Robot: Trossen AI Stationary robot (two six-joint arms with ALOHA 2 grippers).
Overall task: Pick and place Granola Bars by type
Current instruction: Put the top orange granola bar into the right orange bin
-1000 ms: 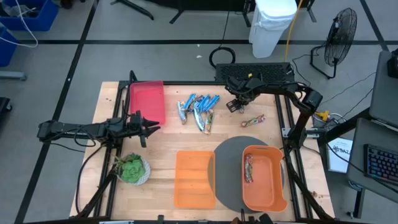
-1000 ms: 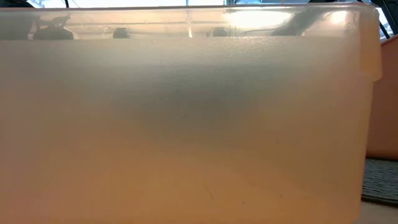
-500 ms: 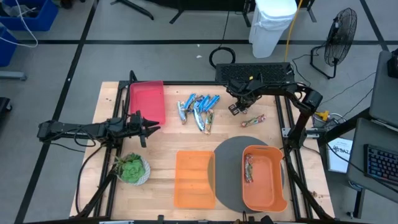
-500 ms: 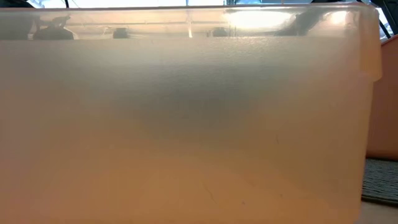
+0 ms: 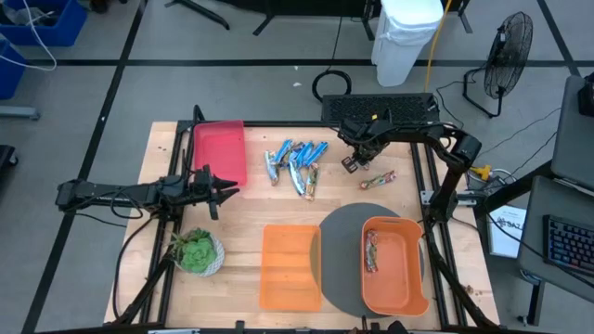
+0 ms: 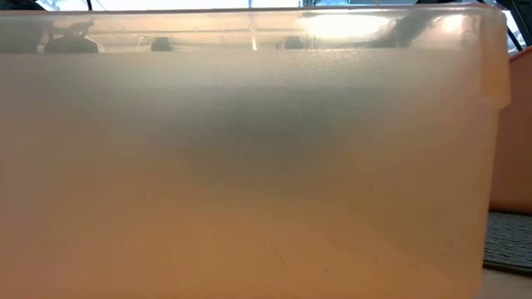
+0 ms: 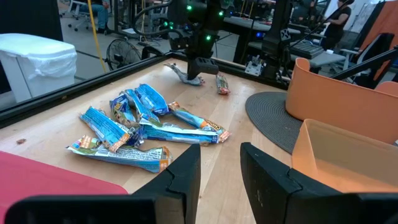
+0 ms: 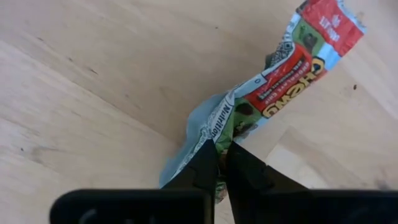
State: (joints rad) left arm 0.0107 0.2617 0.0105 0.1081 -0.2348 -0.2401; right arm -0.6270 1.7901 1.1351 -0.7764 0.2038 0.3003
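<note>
Right end effector is closed on a granola bar with a red and green wrapper; its two fingers pinch one crumpled end while the rest of the bar lies on the wooden surface. In the high view this right end effector is at the far side of the surface, right of the pile of blue bars, and another reddish bar lies just beside it. Nearer the front, the orange bin on the grey mat holds one bar. The left end effector waits at the left side with its fingers apart and empty, between the red tray and the plant.
</note>
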